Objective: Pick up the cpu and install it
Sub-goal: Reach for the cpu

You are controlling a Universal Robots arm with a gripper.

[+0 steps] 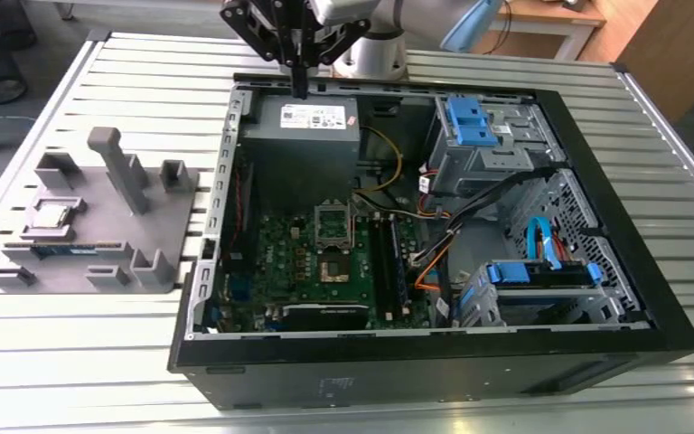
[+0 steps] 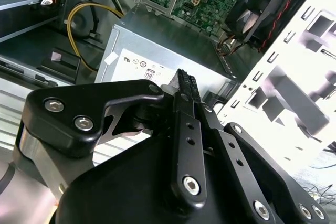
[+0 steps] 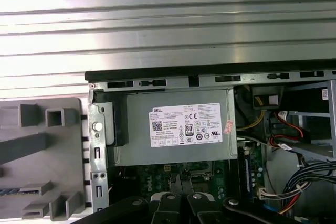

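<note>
On the exterior view's left, the cpu [image 1: 55, 215] lies flat on the grey fixture tray [image 1: 173, 212], untouched. Further right, the gripper [image 1: 300, 90] hangs over the power supply [image 1: 308, 117] inside the open computer case [image 1: 419, 366], its fingers pressed together on nothing. By my reckoning, both pick-up and seating in the motherboard socket [image 1: 333, 240] remain.

The exterior view's upper edge cut off the arm [image 1: 371, 50]. In the second wrist view the gripper [image 2: 185, 78] hid part of the power supply [image 2: 157, 45]. The first wrist view's edge cut off the grey fixture [image 3: 55, 153].
</note>
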